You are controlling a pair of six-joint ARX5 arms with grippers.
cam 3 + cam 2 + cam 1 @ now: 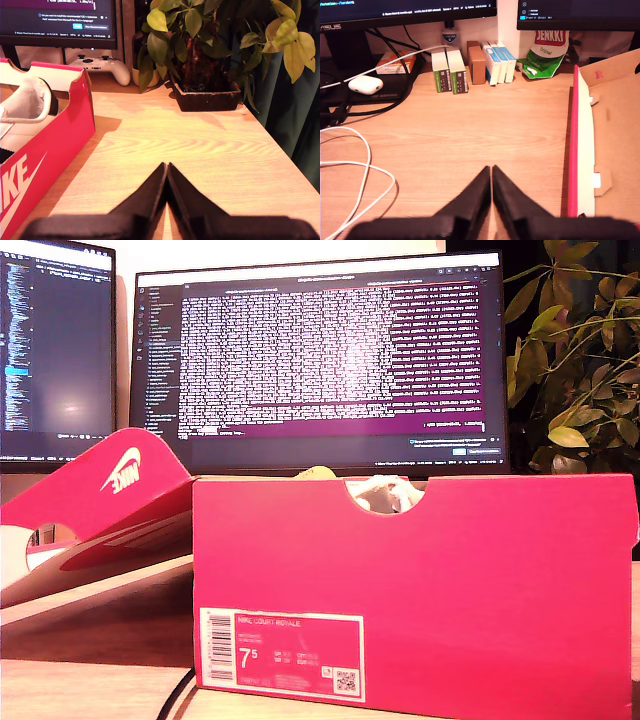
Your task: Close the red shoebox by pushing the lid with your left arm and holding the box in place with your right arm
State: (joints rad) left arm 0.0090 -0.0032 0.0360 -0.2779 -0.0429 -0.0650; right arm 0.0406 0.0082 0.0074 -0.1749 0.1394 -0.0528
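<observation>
In the exterior view you see the red shoebox [415, 595] end-on on the bench [90, 690], its lid [95, 510] swung open and tilted toward that view's left. In the first wrist view, my first gripper [491, 172] is pressed together, empty, above bare bench beside the lid's edge [574, 145]. In the second wrist view, my second gripper [166, 169] is likewise pressed together, holding nothing, with the box's long side [45, 150] running alongside it.

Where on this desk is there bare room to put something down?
Bare wood lies between my first gripper, the open lid and the small cartons. More lies between the shoebox, my second gripper and the plant pot. It is crowded by the white cable and under the monitors.
</observation>
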